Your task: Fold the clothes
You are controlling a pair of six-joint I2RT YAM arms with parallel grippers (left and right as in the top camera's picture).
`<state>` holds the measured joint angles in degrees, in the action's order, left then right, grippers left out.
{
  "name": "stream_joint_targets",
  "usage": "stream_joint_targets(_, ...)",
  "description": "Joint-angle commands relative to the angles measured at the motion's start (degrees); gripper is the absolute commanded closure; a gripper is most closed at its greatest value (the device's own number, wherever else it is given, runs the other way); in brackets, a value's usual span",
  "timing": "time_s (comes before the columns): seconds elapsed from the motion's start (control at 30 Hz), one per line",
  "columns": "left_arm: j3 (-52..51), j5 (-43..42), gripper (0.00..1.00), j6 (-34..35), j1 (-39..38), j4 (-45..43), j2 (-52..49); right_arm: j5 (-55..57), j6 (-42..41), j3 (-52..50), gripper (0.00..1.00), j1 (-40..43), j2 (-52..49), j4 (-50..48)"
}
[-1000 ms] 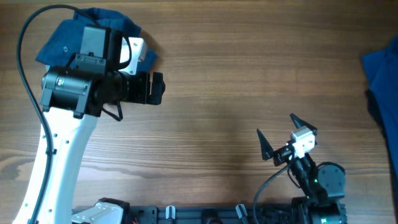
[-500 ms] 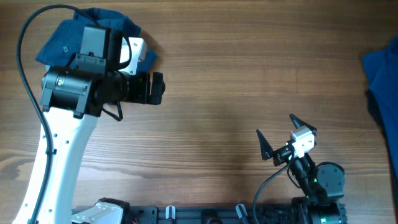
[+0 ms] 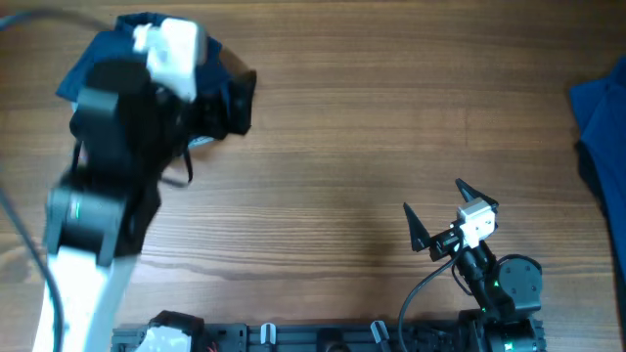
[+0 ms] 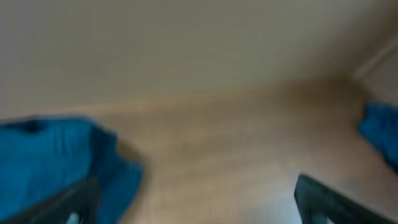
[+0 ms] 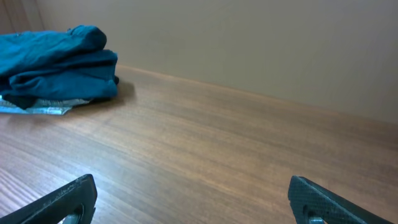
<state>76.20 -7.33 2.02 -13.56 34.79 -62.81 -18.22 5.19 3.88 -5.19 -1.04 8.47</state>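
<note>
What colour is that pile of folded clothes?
The folded clothes are blue, a deep teal shade. They show best in the right wrist view.

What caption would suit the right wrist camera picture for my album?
Open right hand above a wooden table, with blue clothes heaped at far left.

folded clothes [image 5: 59, 62] upper left: plain blue | cloth [image 3: 599, 117] right edge: darker blue | table [image 3: 372, 117]: brown, wood grain | left arm [image 3: 108, 176]: black, white | right gripper [image 3: 433, 195]: black, white block | wall [image 5: 249, 43]: beige
</note>
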Motion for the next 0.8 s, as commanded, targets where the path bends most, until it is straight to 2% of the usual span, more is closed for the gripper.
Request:
stream_joint_targets(0.0, -17.35, -0.31, 0.0, -1.44, -0.15, -8.15, 10.84, -1.14, -0.72, 0.13, 0.0, 0.28, 0.76, -0.33)
stream_joint_targets(0.17, -41.64, -0.31, 0.0, -1.55, 0.52, -16.98, 29.24, -1.14, -0.72, 0.13, 0.01, 0.28, 0.76, -0.33)
stream_joint_targets(0.23, -52.13, -0.52, 0.0, -1.55, 1.33, -19.74, 40.52, -1.14, -0.72, 0.13, 0.0, 0.28, 0.76, -0.33)
stream_joint_targets(0.3, -57.11, -0.9, 0.0, -1.51, 1.92, -19.78, 46.9, -1.16, -0.74, 0.13, 0.01, 0.28, 0.76, -0.33)
stream_joint_targets(0.6, -69.68, -1.14, 0.0, -1.55, 2.6, -17.0, 62.77, -1.14, -0.74, 0.13, 0.0, 0.28, 0.76, -0.33)
stream_joint_targets(0.77, -70.95, -0.94, 0.0, -1.55, 2.49, -17.9, 62.62, -1.14, -0.72, 0.13, 0.01, 0.28, 0.76, -0.33)
